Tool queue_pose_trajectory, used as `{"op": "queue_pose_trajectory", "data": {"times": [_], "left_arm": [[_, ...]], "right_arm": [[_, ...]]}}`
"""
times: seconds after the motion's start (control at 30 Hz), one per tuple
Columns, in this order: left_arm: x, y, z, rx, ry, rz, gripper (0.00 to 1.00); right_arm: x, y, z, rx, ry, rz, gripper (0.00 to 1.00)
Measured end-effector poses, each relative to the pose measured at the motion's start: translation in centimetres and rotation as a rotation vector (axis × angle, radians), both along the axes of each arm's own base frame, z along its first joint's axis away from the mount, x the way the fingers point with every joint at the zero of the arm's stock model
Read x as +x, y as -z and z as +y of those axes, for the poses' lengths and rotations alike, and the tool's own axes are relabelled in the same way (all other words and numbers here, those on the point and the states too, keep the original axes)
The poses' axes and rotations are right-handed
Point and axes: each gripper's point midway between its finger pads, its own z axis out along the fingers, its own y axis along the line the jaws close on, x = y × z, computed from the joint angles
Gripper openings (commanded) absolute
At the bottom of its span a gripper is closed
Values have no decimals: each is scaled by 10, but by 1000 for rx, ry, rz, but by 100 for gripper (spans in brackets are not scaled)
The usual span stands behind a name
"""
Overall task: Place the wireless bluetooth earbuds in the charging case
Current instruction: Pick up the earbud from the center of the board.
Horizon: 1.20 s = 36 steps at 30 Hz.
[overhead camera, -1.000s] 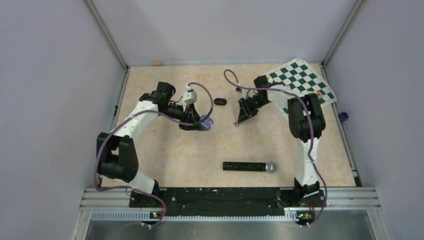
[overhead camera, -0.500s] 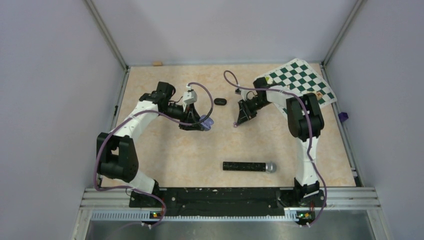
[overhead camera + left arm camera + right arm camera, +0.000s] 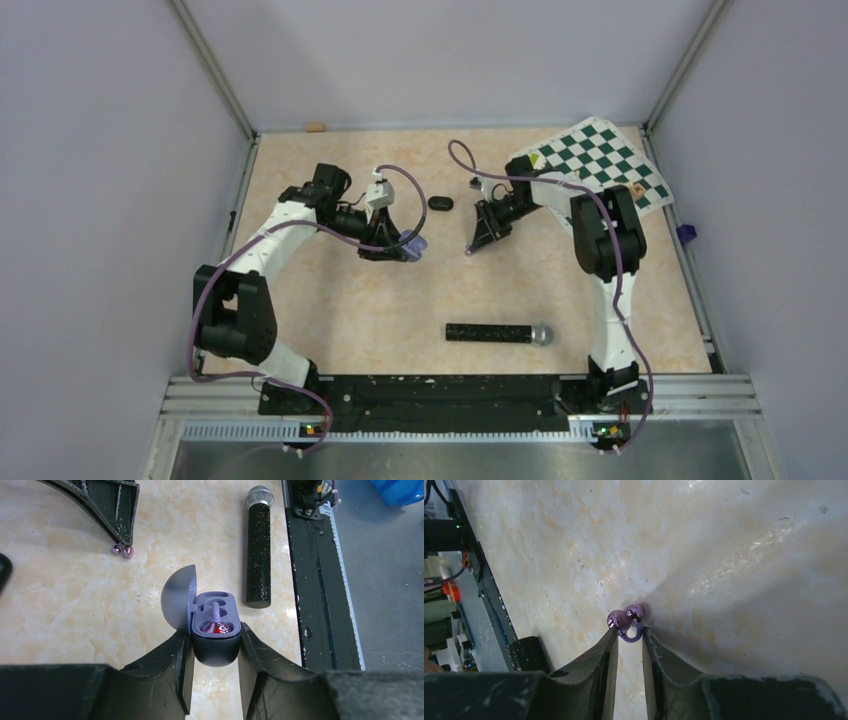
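My right gripper (image 3: 629, 632) is low at the pale marbled bench (image 3: 724, 555) and nearly closed, with the small shiny purple earbud (image 3: 616, 620) right at the fingertips. Its two glossy knobs poke out just past the tips, side by side across the gap. Its curved loop fills the gap from one finger to the other, so I read this as a pinch, with the bud apparently resting on the bench, not lifted. How firm the hold is, I can't tell. My left gripper (image 3: 215, 635) is clamped on the open grey-lilac charging case (image 3: 216, 652), one finger on each side of its lower body, tray facing up, round lid (image 3: 177, 597) swung out to one side. One purple bud with a red glint (image 3: 215, 627) is seated inside. The free well beside it is too small to make out clearly. Key relation: seen from above, the case lies to the left of my right gripper, about level with it, near but apart, with bare bench between. The lid stands on the side facing my right gripper, so I judge the carry must go up over the lid, then down into the tray. The right arm has the bud; the left only holds the case. The black glitter microphone with silver head (image 3: 259, 555) lies off toward the arm bases, out of that path.
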Motion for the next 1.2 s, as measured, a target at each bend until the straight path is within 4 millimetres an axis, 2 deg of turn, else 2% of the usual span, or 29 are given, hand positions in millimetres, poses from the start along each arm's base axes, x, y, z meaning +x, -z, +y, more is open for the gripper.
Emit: {"op": "queue_pose_trajectory", "data": {"times": [0.4,0.7,0.93,1.07,1.2], "left_arm": [[0,0,0,1,0,0,0],[0,0,0,3,-1,-1,0],[0,1,0,4,-1,-1,0],[0,1,0,4,-1,-1,0],[0,1,0,3,-1,0,0]], "right_arm": [[-4,1,11,69,62,92,19],[-7,3,15,131,104,149,10],[-3,-3,18,185,119,160,8],[0,-14,18,211,116,134,7],[4,-44,16,238,109,55,5]]}}
